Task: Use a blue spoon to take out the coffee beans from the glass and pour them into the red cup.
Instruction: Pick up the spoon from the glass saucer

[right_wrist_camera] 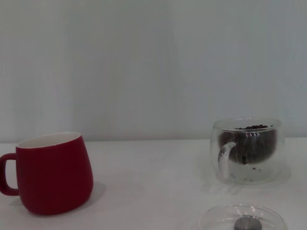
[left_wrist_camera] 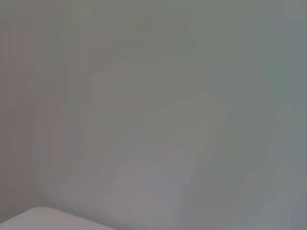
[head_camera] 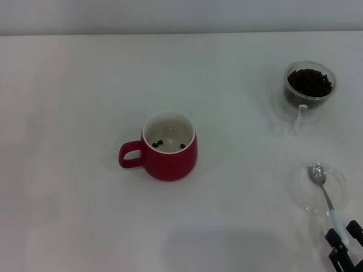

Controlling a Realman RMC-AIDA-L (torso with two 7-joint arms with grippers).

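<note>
- White surface [head_camera: 69, 77] carries everything.
- Red cup [head_camera: 169, 147] is the landmark: upright, handle toward robot's left, three coffee beans [head_camera: 159, 143] on its white bottom.
- Glass [head_camera: 309, 85], farther back and well to the cup's right, holds a dark heap of beans.
- Clear saucer [head_camera: 342, 179], right of the cup, nearer the robot.
- Blue spoon [head_camera: 324, 187]: bowl in the saucer, handle between right gripper's open jaws.
- Left gripper: unseen.

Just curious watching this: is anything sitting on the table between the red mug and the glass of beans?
No. In the head view only bare white table separates the red cup from the glass.
</note>
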